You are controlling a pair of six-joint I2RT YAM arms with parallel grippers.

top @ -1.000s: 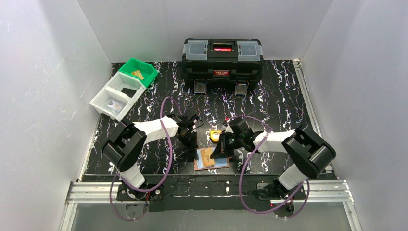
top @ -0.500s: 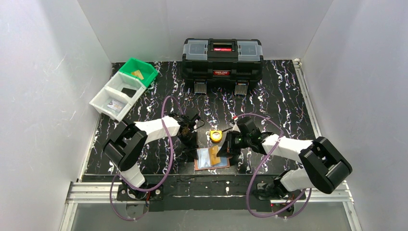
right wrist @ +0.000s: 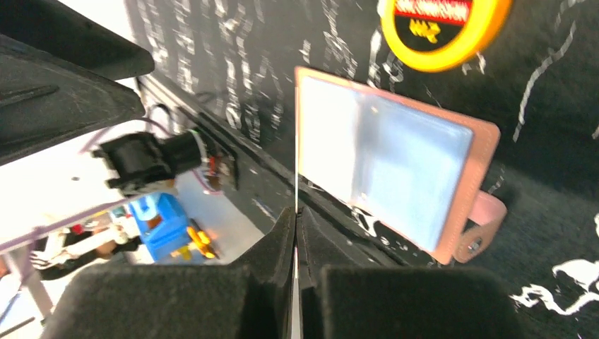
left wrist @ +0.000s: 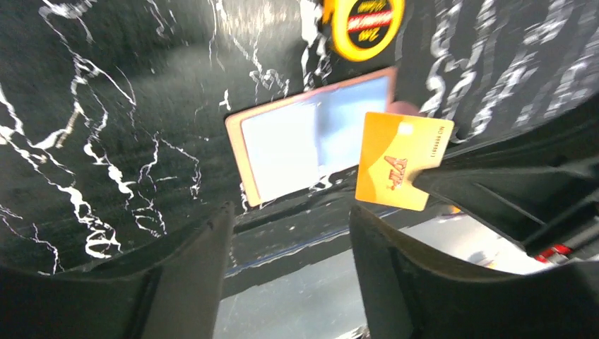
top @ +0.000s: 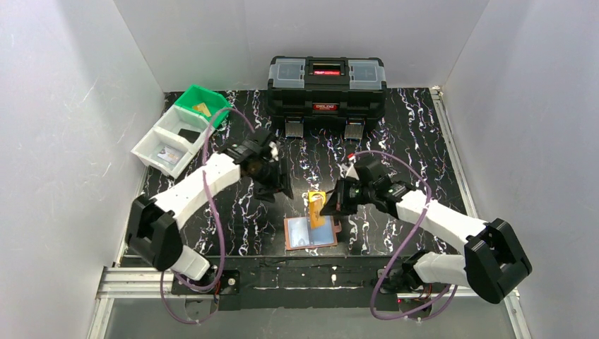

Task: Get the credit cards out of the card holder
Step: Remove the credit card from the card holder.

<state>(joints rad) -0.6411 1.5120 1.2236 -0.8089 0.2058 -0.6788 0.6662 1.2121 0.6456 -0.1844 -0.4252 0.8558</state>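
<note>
From above, the right claw (top: 327, 209) pinches a gold card (top: 316, 211) upright just over the card holder (top: 311, 232), which lies open near the front edge of the desk (top: 417, 141). The left claw (top: 277, 188) hangs apart from it, farther back and to the left.

From the left wrist, that claw's jaws stand wide with nothing between them. The card is in front of the holder's right half, and a yellow tape measure (left wrist: 364, 21) sits beyond.

From the right wrist, the card shows edge-on as a thin line clamped between tight fingers (right wrist: 353, 296), with the holder's pale sleeves just beside it.
</note>
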